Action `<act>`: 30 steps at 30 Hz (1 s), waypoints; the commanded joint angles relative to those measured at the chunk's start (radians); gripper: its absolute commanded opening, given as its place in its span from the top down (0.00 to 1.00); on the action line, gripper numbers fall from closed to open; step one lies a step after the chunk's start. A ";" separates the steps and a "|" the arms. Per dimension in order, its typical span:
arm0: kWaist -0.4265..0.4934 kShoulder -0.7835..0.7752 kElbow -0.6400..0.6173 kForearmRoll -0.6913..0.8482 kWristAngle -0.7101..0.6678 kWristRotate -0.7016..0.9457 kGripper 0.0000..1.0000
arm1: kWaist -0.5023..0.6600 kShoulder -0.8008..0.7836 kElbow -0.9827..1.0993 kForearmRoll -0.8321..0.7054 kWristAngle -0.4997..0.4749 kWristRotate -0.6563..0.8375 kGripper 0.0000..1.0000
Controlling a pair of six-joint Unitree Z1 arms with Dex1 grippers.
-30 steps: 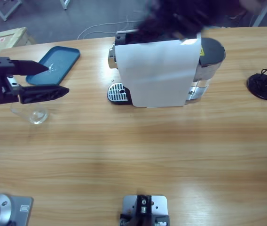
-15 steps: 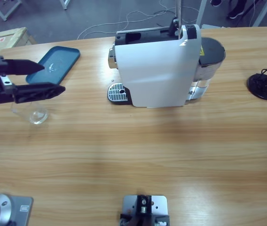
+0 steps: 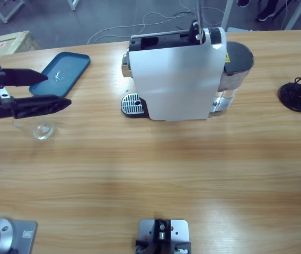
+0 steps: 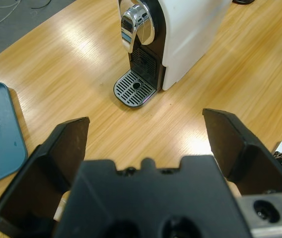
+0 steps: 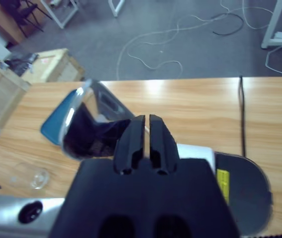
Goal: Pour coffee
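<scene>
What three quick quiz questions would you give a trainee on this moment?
1. True or false: the glass stands on the drip grate of the coffee machine.
2. The fingers of the left gripper are: A) open, with nothing between them; B) shut on the glass; C) shut on a spoon.
3. Fill in: the fingers of the right gripper are ____.

Key: 1. False; the glass is on the table near the blue tray, well away from the grate. 2. A. 3. Shut.
</scene>
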 commanded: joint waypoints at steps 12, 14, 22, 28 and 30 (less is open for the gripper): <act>0.001 -0.016 0.028 0.024 0.001 -0.010 0.02 | 0.094 0.167 -0.039 -0.067 0.109 0.005 1.00; 0.001 -0.016 0.027 0.027 0.001 -0.010 0.02 | 0.097 0.190 -0.040 -0.071 0.112 0.006 1.00; 0.001 -0.015 0.026 0.030 0.003 -0.010 0.02 | 0.098 0.264 -0.016 -0.107 0.132 0.010 1.00; 0.001 -0.016 0.028 0.037 0.004 -0.010 0.02 | 0.098 0.326 0.001 -0.127 0.148 0.014 1.00; 0.001 -0.015 0.028 0.038 0.004 -0.010 0.02 | 0.098 0.349 0.020 -0.132 0.150 0.015 1.00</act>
